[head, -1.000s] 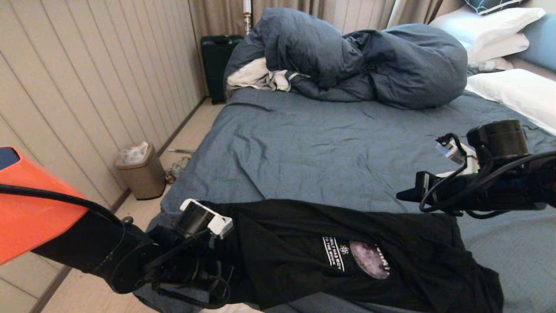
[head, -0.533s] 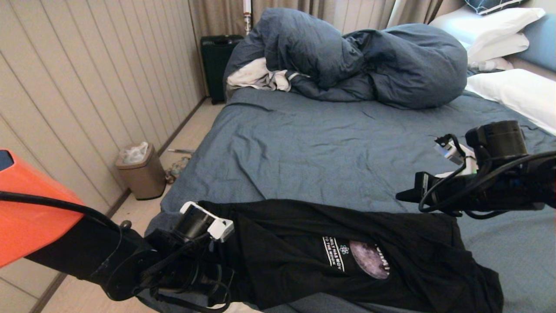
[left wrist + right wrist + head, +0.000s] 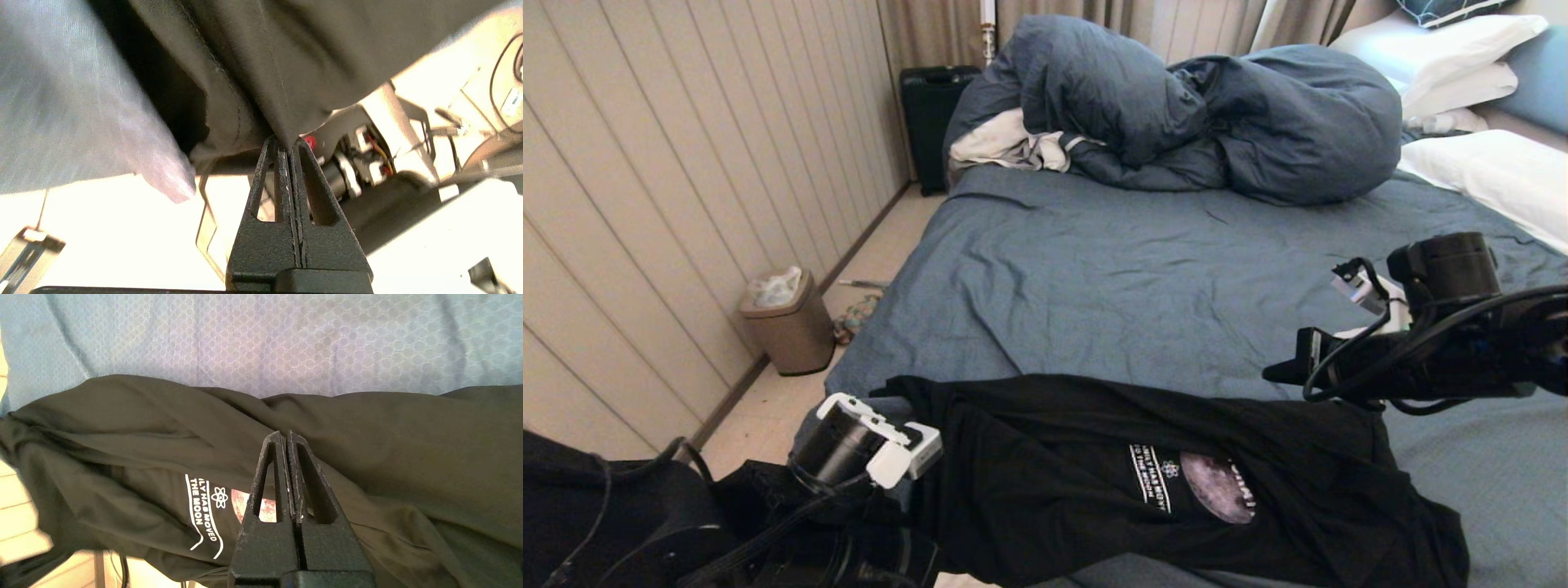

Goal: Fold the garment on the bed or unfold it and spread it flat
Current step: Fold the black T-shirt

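The garment [image 3: 1094,482], a black T-shirt with a grey moon print and white lettering, lies bunched lengthwise along the near edge of the bed [image 3: 1135,278]. Its near-left end hangs over the bed's corner. In the left wrist view my left gripper [image 3: 287,142] is shut on a fold of the garment's [image 3: 286,61] edge, pinched between the fingertips. In the head view that hand sits low at the bed's near-left corner, its fingers hidden. My right gripper [image 3: 1272,374] hovers over the shirt's right part, shut and empty [image 3: 286,435], above the garment [image 3: 367,428].
A bulky dark-blue duvet [image 3: 1192,114] and a white cloth [image 3: 1005,143] are piled at the far end of the bed. White pillows [image 3: 1494,171] lie at the right. A bin [image 3: 788,322] and a black suitcase [image 3: 929,114] stand on the floor by the panelled wall.
My left arm has moved up a little and back toward the near-left corner, its orange cover gone from view. The right arm hardly shifted. The shirt has barely moved.
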`<state>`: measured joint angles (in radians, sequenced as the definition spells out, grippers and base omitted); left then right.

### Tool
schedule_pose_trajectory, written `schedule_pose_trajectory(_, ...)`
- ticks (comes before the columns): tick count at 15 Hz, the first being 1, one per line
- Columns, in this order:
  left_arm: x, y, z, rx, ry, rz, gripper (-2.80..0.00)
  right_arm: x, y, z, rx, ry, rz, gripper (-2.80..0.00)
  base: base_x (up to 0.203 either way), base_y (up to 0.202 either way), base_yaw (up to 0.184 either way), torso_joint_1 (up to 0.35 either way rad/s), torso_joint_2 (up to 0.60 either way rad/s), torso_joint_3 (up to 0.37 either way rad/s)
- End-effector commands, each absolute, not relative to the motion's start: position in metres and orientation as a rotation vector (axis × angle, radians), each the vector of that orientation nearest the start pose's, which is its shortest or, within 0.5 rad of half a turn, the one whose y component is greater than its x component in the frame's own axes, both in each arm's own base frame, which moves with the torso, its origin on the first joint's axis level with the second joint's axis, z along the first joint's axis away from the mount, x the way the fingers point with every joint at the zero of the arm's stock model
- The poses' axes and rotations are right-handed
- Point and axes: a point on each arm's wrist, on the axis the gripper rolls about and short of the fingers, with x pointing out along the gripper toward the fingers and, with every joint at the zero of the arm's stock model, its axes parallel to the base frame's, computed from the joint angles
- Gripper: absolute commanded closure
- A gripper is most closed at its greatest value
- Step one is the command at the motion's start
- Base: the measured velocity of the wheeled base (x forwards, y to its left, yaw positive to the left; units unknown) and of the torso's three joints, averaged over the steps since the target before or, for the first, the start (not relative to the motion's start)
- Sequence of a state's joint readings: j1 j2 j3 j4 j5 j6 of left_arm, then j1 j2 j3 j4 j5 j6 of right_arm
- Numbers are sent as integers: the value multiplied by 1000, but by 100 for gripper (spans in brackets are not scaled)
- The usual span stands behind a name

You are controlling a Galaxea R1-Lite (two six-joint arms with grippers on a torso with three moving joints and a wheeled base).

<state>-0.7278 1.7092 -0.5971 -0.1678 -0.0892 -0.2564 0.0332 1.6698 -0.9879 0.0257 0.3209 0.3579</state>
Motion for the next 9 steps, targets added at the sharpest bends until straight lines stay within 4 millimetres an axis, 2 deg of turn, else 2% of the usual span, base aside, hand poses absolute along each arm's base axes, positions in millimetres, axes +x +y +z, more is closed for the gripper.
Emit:
schedule_pose_trajectory(1,167,-156,113,58,948,-648,0,290,17,182,443,755,212,0,0,0,0,0,0,0)
schedule_pose_trajectory(7,128,-134,159,4,940,-671,0,303,16,172,449,787,198,0,0,0,0,0,0,0)
schedule_pose_trajectory(9,124,-132,178,-8,926,-679,0,307,15,167,451,800,193,0,0,0,0,0,0,0)
